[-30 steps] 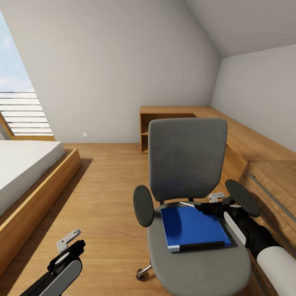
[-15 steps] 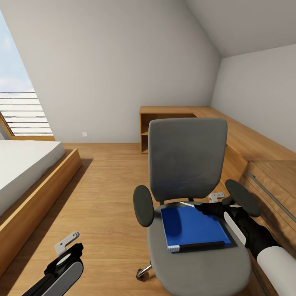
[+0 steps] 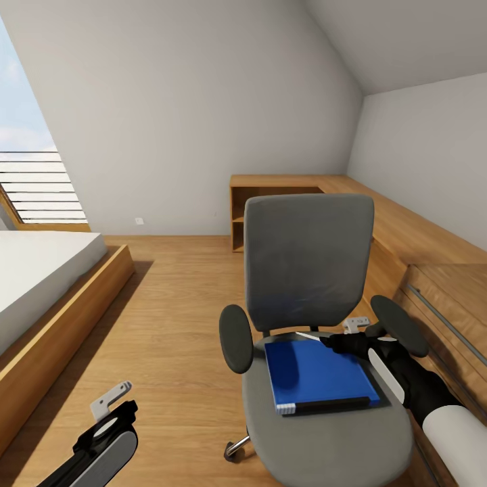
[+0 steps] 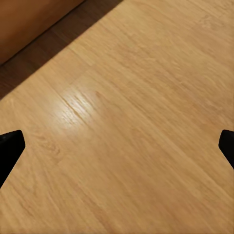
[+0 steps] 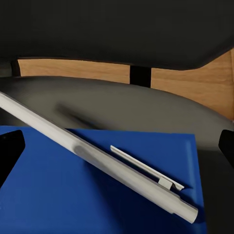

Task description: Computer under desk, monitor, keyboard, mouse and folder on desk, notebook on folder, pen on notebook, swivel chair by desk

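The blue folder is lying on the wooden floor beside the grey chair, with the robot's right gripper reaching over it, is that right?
Not quite. The blue folder lies on the seat of the grey swivel chair, not on the floor. The head view shows this plainly. The right gripper does reach over its far edge.

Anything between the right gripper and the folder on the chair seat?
Yes. In the right wrist view a long white pen slants over the blue folder, between it and the right gripper. In the head view it pokes out at the folder's back edge.
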